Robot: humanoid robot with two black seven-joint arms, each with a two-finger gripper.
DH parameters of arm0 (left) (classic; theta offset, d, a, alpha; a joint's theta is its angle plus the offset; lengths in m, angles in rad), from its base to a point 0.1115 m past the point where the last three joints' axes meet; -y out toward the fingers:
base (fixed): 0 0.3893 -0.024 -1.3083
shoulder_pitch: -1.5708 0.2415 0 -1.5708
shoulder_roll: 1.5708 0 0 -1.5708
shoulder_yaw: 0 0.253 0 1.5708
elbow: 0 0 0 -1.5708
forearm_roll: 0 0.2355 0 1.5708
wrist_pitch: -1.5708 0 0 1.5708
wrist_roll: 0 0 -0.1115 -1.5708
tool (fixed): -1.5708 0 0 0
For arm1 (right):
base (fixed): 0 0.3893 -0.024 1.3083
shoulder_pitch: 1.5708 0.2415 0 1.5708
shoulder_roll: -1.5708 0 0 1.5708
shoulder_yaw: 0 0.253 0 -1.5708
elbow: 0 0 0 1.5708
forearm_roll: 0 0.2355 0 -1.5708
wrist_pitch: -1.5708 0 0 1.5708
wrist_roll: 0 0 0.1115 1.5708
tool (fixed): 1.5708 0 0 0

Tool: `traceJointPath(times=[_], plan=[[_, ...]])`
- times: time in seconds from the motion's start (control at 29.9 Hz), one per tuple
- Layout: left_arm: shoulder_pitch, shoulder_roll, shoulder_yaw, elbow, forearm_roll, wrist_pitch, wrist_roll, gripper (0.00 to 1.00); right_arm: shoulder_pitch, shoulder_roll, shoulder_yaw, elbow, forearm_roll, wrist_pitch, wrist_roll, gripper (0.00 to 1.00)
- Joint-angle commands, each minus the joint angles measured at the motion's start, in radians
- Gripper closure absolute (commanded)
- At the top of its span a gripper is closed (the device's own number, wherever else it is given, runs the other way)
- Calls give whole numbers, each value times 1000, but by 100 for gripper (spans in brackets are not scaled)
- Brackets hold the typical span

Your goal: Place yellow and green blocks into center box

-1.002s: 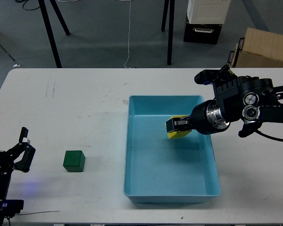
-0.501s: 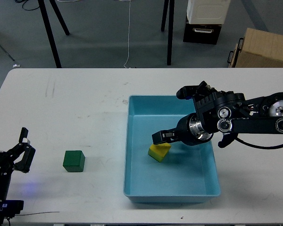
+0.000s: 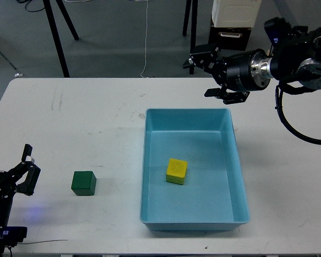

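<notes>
- White table carries the light-blue box at its centre
- Right gripper hovers above the box's far rim, its 2 fingers spread, empty
- Left gripper sits at the table's near-left edge, jaws parted, empty
- Green block rests on the table left of the box
- Yellow block lies inside the box

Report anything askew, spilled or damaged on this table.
Nothing stands out. The yellow block lies flat inside the blue box, slightly rotated. The green block sits upright on the table, outside the box.
</notes>
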Motion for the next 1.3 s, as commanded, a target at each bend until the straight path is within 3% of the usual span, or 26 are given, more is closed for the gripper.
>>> traceJointPath(times=[0.0, 0.03, 0.1, 0.2, 0.37, 0.5, 0.77, 1.0, 1.2, 1.27], plan=[[-8, 0, 0, 3, 0, 0, 0, 0, -86, -5, 174, -147, 209, 79, 13, 0], [-8, 0, 0, 7, 0, 0, 0, 0, -120, -7, 224, -207, 248, 139, 41, 0], [-12, 0, 0, 12, 0, 0, 0, 0, -206, -5, 323, -301, 312, 263, 149, 0], [-17, 0, -2, 15, 0, 0, 0, 0, -326, -15, 424, -355, 346, 263, 275, 0], [-25, 0, -2, 18, 0, 0, 0, 0, -604, -36, 672, -347, 394, 263, 409, 0], [-34, 0, -2, 18, 0, 0, 0, 0, -856, -36, 846, -217, 437, 263, 420, 0], [-31, 0, 0, 18, 1, 0, 0, 0, -1346, 10, 1053, 215, 435, 263, 421, 0], [-28, 0, -2, 12, 1, 0, -2, 0, -1599, 200, 1171, 325, 437, 263, 421, 0], [-26, 0, -6, 7, 0, 0, -5, 0, -1621, 260, 1216, 315, 434, 263, 423, 0], [-28, 0, -16, 7, -8, 0, -27, 0, -1627, 260, 1216, 315, 434, 263, 423, 0]])
